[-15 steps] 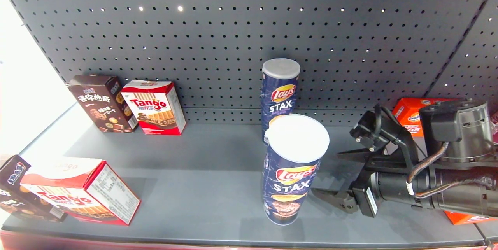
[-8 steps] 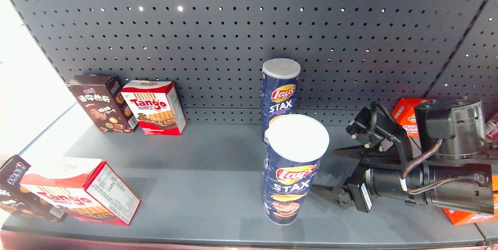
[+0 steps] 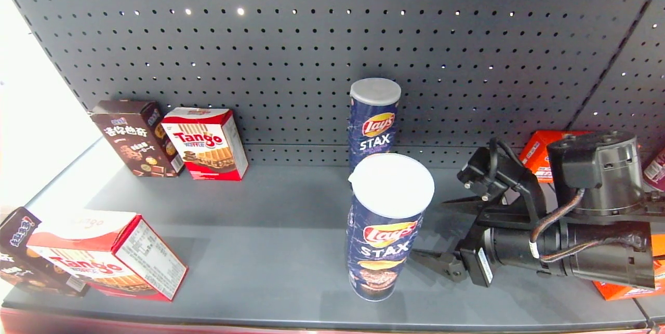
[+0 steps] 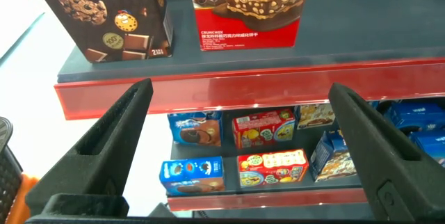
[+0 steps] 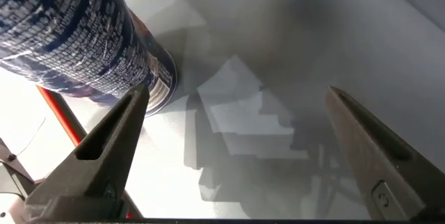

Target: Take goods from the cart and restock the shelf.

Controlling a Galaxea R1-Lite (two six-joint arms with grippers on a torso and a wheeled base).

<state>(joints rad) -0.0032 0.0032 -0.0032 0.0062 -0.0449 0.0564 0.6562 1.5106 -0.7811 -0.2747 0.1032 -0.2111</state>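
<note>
A dark grey metal shelf (image 3: 270, 251) with a perforated back panel (image 3: 311, 38) carries the goods. A tall dark blue crisp tube with a white lid (image 3: 387, 230) stands near the shelf's front edge, about midway along it. A second dark blue crisp tube with a grey lid (image 3: 374, 121) stands upright behind it against the back panel.

The right pincer (image 3: 432, 230) lies low over the shelf just to the right of the front tube. Its jaws are spread wide and nothing is between them. The finger (image 5: 111, 147) nearer the front edge ends right at the tube's lower wall, and I cannot tell whether it touches. The other finger (image 5: 368, 147) stands well apart from the tube, toward the back panel.

The left pincer (image 4: 240, 88) hangs below the shelf's red front lip (image 4: 229, 85), also spread wide and holding nothing. Lower shelves stocked with small colourful packets (image 4: 264, 147) lie beyond it.

At the back left stand a dark brown cookie box (image 3: 136, 136) and a red and white wafer box (image 3: 205, 142), side by side. At the front left corner another red and white wafer box (image 3: 104, 256) sits tilted beside another dark cookie box (image 3: 21, 251). Orange cartons (image 3: 540, 155) sit at the right end, partly behind the right arm.
</note>
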